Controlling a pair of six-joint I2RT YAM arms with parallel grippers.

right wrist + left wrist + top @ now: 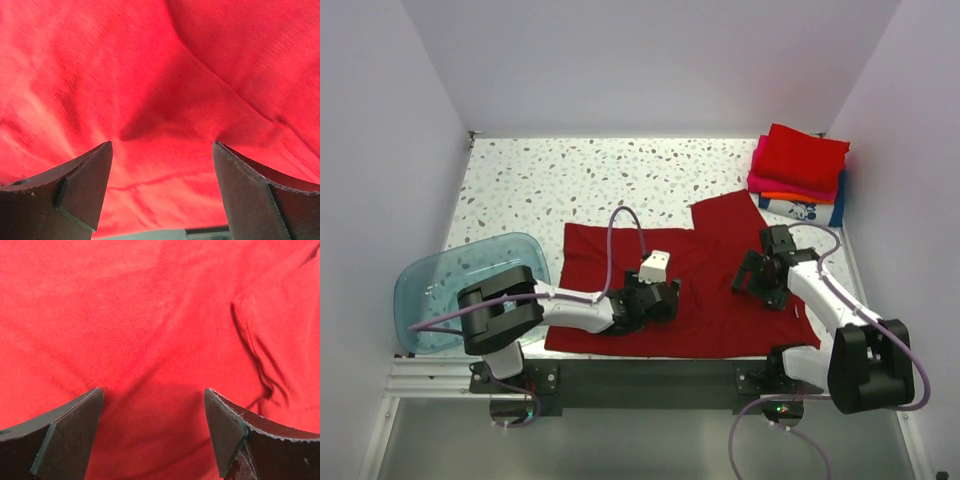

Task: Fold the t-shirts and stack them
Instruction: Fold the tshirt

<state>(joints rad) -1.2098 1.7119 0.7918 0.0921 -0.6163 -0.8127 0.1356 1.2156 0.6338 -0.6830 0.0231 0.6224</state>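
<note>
With the dark red shirt [705,320] spread across the lower middle of the overhead view, the left gripper [152,392] and right gripper [162,147], both wide open over it, should probably pinch evenly; all the views show creases, only the overhead view the folded stack [800,170] at upper right.

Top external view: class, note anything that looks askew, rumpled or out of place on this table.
The dark red t-shirt lies unfolded and creased at the near middle, with one part jutting out toward the folded stack in the far right corner. That stack's layers sit slightly staggered. Nothing looks spilled or damaged.
</note>
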